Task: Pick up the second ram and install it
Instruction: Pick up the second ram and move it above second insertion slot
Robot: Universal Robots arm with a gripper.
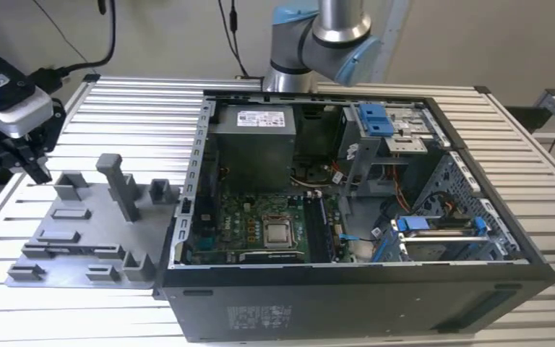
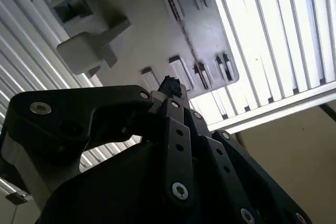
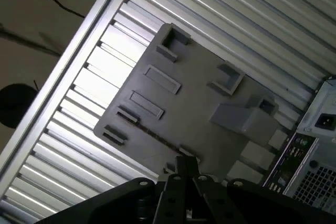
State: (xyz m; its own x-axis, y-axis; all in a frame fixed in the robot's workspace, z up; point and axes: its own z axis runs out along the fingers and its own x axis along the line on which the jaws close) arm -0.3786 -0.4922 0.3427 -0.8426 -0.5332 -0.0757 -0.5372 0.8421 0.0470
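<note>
Black gripper (image 2: 170, 85) linkages loom close in the second wrist view, fingertips pressed together above the grey holder tray (image 2: 131, 19). In the first wrist view, the second ram (image 3: 151, 131) stands edge-on in the tray's slot. In the exterior view, the gripper hovers over the tray's corner, well apart from the open computer case (image 1: 355, 303).

I see a grey tray (image 1: 84, 235) lying flat on the slatted metal table (image 1: 142, 108), with upright posts and low slots rising from it. Just beside it, on the exterior view's right, stands an open case (image 1: 355, 296). Inside I make out a green motherboard (image 1: 248, 217), a power supply (image 1: 251, 148) above it, and two blue caddies (image 1: 376, 119) among loose cables.
</note>
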